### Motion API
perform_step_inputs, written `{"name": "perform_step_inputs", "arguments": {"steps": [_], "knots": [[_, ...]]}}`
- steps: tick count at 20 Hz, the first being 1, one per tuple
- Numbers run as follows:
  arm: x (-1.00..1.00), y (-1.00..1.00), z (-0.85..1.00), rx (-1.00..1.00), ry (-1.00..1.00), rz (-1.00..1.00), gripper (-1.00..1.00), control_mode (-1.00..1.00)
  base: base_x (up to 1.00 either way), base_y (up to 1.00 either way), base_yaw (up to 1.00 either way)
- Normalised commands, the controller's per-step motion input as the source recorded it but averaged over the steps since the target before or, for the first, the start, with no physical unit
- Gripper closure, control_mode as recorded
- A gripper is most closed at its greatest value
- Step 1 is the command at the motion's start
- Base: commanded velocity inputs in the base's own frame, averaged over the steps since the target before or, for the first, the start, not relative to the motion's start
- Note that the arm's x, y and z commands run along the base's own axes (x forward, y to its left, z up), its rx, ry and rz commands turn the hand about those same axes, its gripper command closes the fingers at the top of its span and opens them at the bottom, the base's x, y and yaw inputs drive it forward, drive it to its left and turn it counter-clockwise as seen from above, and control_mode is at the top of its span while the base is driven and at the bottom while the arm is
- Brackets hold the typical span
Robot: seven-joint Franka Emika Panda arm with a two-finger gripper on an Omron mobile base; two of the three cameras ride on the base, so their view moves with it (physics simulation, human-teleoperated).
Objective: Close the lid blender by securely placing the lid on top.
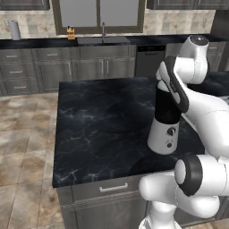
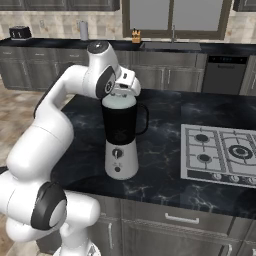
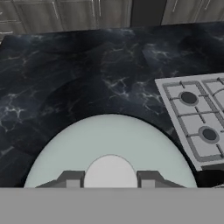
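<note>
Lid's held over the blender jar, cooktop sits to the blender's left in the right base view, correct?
Not quite. In the right base view the cooktop lies to the right of the blender, not the left. The rest holds: the hand has the lid at the jar top.

Around the white-based blender with its dark cylindrical jar (image 2: 120, 135), the black marbled tabletop (image 1: 103, 125) lies open to its left and front, while the silver gas hob (image 2: 220, 152) lies flat to its right and the jar's side handle juts toward that hob.
</note>
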Motion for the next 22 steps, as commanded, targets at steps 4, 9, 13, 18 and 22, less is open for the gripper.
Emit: {"name": "perform_step_inputs", "arguments": {"steps": [4,9,13,18,22], "knots": [[-0.13,0.0,-0.31,0.0,0.0,0.0,-1.0,-1.0,0.0,0.0,0.0],[-0.02,0.0,-0.01,0.0,-0.01,0.0,-1.0,-1.0,0.0,0.0,0.0],[-0.15,0.0,0.09,0.0,-0.1,0.0,-1.0,-1.0,0.0,0.0,0.0],[-0.59,0.06,0.3,0.0,-0.2,0.0,-1.0,-1.0,0.0,0.0,0.0],[-0.99,0.32,0.2,0.0,-0.21,0.0,-1.0,-1.0,0.0,0.0,0.0]]}}
